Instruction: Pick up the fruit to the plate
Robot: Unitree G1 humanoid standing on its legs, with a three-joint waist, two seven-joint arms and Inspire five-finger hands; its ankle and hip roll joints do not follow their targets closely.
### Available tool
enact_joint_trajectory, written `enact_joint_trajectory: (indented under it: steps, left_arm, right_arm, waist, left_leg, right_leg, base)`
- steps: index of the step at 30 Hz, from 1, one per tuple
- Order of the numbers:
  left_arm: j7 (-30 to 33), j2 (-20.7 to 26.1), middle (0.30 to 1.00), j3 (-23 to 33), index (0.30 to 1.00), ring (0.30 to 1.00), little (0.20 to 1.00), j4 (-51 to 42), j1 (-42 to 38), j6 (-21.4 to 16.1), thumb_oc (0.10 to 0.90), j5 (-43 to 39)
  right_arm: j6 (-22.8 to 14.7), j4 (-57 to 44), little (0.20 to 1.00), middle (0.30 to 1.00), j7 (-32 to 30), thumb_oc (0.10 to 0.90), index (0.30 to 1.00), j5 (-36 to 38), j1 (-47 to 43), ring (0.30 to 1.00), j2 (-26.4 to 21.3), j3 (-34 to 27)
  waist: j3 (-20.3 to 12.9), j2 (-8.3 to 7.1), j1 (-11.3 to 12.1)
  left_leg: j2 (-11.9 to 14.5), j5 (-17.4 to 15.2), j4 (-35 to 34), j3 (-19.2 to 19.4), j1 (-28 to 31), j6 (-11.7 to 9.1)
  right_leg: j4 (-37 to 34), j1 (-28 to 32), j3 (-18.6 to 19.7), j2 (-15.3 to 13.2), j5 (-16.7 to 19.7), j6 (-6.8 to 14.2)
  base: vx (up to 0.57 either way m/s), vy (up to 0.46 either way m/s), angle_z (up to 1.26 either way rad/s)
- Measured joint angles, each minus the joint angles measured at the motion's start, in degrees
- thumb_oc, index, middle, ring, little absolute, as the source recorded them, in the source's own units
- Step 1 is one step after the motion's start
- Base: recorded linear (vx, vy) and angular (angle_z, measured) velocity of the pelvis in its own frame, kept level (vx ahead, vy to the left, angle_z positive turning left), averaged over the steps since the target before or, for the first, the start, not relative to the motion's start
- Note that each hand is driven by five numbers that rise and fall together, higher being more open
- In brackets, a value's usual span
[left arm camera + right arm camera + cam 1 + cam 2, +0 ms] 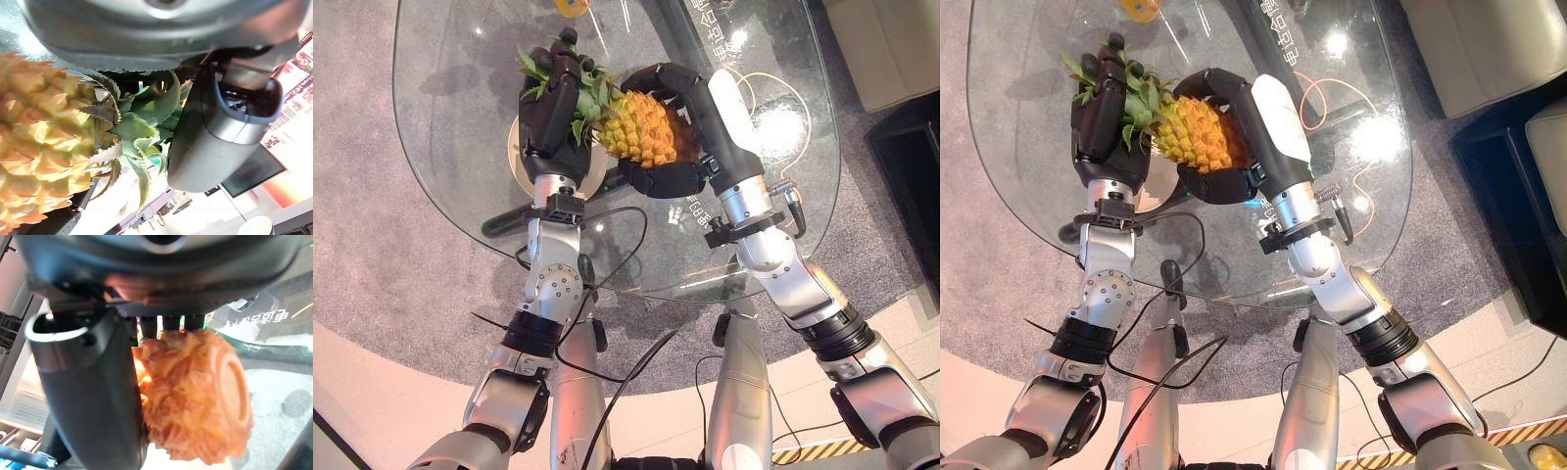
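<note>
— Glass worktop (460, 147): where's the pineapple (641, 127)?
— Above it, between both hands. Right hand (690, 117) fingers curl round its body; left hand (551, 113) fingers close on its leaves.

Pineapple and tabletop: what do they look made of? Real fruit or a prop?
Pineapple: looks like a moulded plastic prop, though real fruit can't be ruled out; the scales are sharp, uniform and waxy orange, and the base is a smooth flat disc in the right wrist view. Tabletop: clear glass, glossy, since the grey carpet shows through it and lamp glare sits on it.
</note>
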Motion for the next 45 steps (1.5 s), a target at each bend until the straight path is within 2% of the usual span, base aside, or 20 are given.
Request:
enact_joint_trajectory:
  steps: [1, 2, 12, 29, 38, 45]
  left_arm:
    - [0.0, 0.0, 0.3, 0.0, 0.3, 0.3, 0.2, 0.0, -0.02, -0.04, 0.1, 0.03]
    - [0.0, 0.0, 0.3, 0.0, 0.3, 0.3, 0.2, 0.0, -0.04, -0.08, 0.1, 0.04]
    - [0.0, 0.0, 0.3, 1.07, 0.3, 0.3, 0.2, 0.0, -1.08, -1.24, 0.1, 0.06]
    - [0.55, -0.03, 0.3, 1.0, 0.3, 0.3, 0.2, 0.02, -1.1, -2.65, 0.1, 2.73]
    - [6.66, -0.46, 0.3, 0.46, 0.3, 0.3, 0.2, 0.02, -1.15, -5.47, 0.1, 7.21]
    - [11.87, -2.58, 0.3, 0.51, 0.3, 0.3, 0.2, 0.02, -1.17, -7.99, 0.1, 9.22]
  right_arm:
    - [-0.02, 0.0, 0.625, 0.665, -0.02, 0.525, 0.665, 0.0, 0.0, 0.665, 0.0, 0.0]
    - [-0.06, 0.0, 0.9, 0.9, -0.02, 0.8, 0.9, 0.0, 0.0, 0.9, 0.0, 0.01]
    - [-1.72, -0.12, 0.9, 0.9, -0.35, 0.8, 0.9, -0.02, 0.04, 0.9, 0.66, 0.47]
    - [-2.06, -0.12, 0.9, 0.9, -0.4, 0.8, 0.9, -0.05, 0.04, 0.9, 0.72, 0.49]
    - [-2.43, -0.12, 0.9, 0.9, -0.93, 0.8, 0.9, -0.06, 0.04, 0.9, 1.29, 0.67]
    - [-2.58, -0.12, 0.9, 0.9, -2.02, 0.8, 0.9, -0.16, 0.02, 0.9, 1.45, 0.67]
  waist:
    - [0.0, 0.0, 0.0]
    - [0.0, 0.0, 0.0]
    - [0.0, -0.01, -0.02]
    - [0.0, -0.01, -0.07]
    - [0.0, -0.01, -0.04]
    - [0.0, -0.01, 0.0]
  left_leg:
    - [0.0, 0.0, 0.0, 0.0, -0.01, 0.0]
    - [0.0, 0.0, -0.01, 0.0, -0.01, 0.0]
    - [0.0, 0.0, -0.06, 0.01, -0.09, 0.0]
    - [0.0, 0.0, -0.04, -0.01, -0.76, 0.0]
    - [-0.01, 0.01, 0.04, -0.06, -0.74, 0.0]
    - [-0.01, 0.02, 0.03, -0.09, -0.74, 0.01]
  right_leg:
    - [-0.01, 0.0, 0.0, 0.0, 0.0, 0.0]
    - [-0.02, -0.01, 0.0, 0.0, 0.0, 0.0]
    - [-0.1, -0.09, 0.0, 0.0, 0.0, 0.0]
    - [-0.08, -0.68, -0.01, 0.0, 0.0, 0.0]
    - [0.07, -0.68, 0.0, 0.0, 0.0, 0.0]
    - [0.09, -0.67, -0.01, 0.0, 0.0, 0.0]
  base:
    - [0.0, 0.0, 0.0]
    - [0.0, 0.0, 0.0]
    - [0.0, 0.0, 0.0]
    - [0.0, 0.0, 0.0]
    - [0.0, 0.0, 0.0]
    - [0.0, 0.0, 0.0]
